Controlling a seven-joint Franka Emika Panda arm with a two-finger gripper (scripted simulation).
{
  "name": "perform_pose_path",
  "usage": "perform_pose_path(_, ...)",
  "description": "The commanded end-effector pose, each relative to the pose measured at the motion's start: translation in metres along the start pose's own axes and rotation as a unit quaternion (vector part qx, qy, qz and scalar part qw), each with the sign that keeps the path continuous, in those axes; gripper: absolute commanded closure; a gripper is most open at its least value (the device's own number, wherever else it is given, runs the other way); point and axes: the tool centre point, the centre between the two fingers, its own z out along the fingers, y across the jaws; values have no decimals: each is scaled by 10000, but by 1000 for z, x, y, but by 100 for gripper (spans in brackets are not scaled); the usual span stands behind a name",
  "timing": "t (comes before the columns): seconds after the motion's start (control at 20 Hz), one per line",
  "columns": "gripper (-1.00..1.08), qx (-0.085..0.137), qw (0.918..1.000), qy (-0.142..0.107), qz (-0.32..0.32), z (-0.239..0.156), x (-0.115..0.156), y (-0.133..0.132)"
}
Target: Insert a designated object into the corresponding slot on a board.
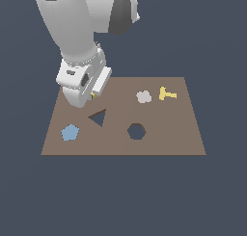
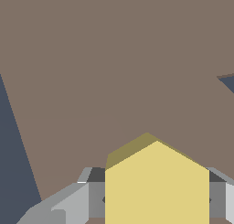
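A blue five-sided piece [image 1: 70, 132] is lying flat toward the exterior view's left. A dark three-cornered hole [image 1: 98, 117] is sitting just beside it, up and toward the exterior view's right. A pale, bumpy, flower-like piece [image 1: 144, 97] is lying farther back. A yellow T-shaped piece [image 1: 167, 93] is lying just beside it, toward the exterior view's right. The two are not touching. Plain dark blue-grey ground [image 1: 123, 196] is showing all around.

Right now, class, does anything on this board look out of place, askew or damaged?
Nothing stands out. The gripper holds the yellow block squarely over the board; the hexagon hole and triangle hole are open, and the other pieces lie flat.
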Motion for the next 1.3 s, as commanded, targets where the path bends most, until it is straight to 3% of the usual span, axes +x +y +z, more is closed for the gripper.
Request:
perform_pose_path(0.0,108,-3,9997,1,249,-1,13,0)
perform_pose_path(0.3,108,-4,9950,2,994,-2,52,5)
perform_pose_path(0.55,108,-4,9855,2,1699,-3,88,15)
perform_pose_path(1.25,108,-5,9406,3,3395,-5,166,64)
